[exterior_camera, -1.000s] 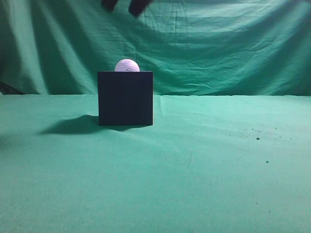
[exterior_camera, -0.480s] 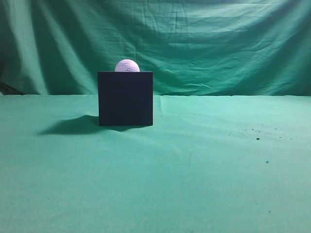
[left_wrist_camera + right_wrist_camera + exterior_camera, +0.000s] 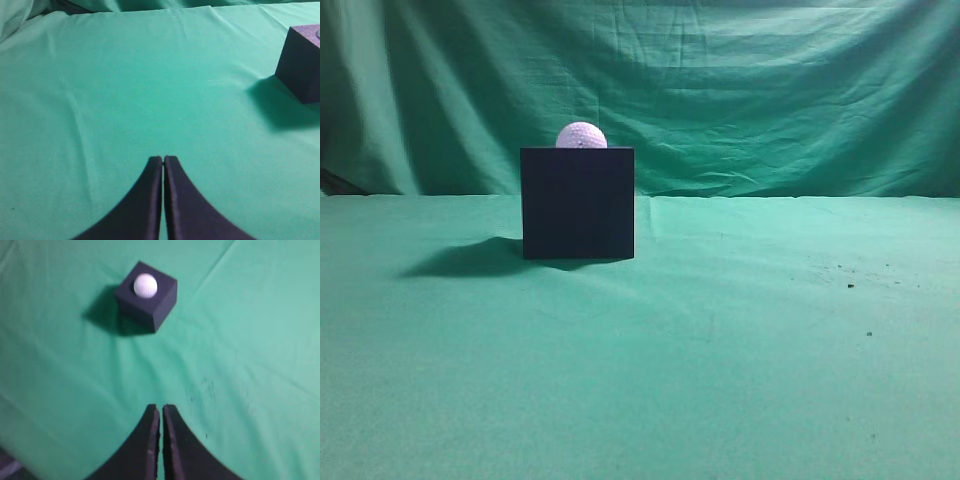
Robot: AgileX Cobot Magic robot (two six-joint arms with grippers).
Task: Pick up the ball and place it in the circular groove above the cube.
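Observation:
The white dimpled ball [image 3: 582, 135] sits on top of the black cube [image 3: 578, 203], which stands on the green cloth left of centre. From the right wrist view the ball [image 3: 145, 285] rests in the middle of the cube's top face [image 3: 161, 302]. My right gripper [image 3: 161, 409] is shut and empty, high above the cloth, well back from the cube. My left gripper [image 3: 163, 159] is shut and empty, low over the cloth; the cube's corner [image 3: 301, 67] shows at its far right. Neither gripper shows in the exterior view.
A green cloth [image 3: 740, 330] covers the table and hangs as a backdrop [image 3: 770, 90]. A few dark specks [image 3: 850, 285] lie on the cloth at the right. The cube casts a shadow [image 3: 470, 258] to its left.
One second ago two dark fingertips showed at the top edge above the cube in the exterior view; they have since left the frame. The ball and cube have not moved.

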